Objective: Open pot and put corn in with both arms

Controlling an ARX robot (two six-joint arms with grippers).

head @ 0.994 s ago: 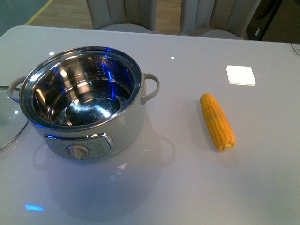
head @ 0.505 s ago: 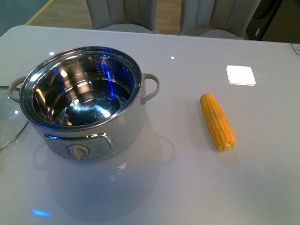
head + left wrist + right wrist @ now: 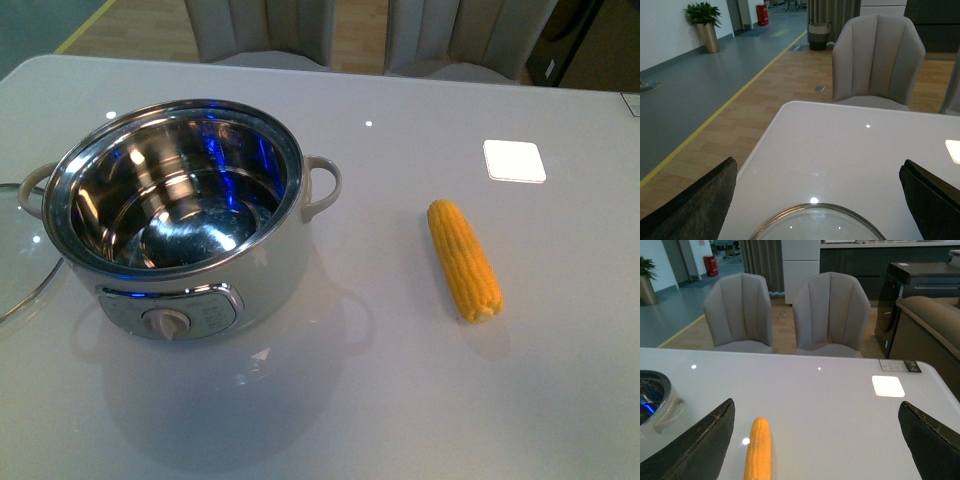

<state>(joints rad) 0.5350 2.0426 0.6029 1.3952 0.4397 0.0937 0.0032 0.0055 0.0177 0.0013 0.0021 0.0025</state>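
Ahead of the right fingers, spread wide and empty, the corn lies off-centre on the worktop; centre over its middle before closing; left fingers, likewise released, hover by the lid

Pot: cream-white body, silver panel, steel bowl carrying blue reflections. Corn: yellow-orange, kernels in regular rows. Table: pale grey, glossy. Square patch: white.

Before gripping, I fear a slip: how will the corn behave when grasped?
The corn is round and tapered on a glossy table, so a nudge would probably roll it. Its kernel rows likely aid grip; it looks stiff.
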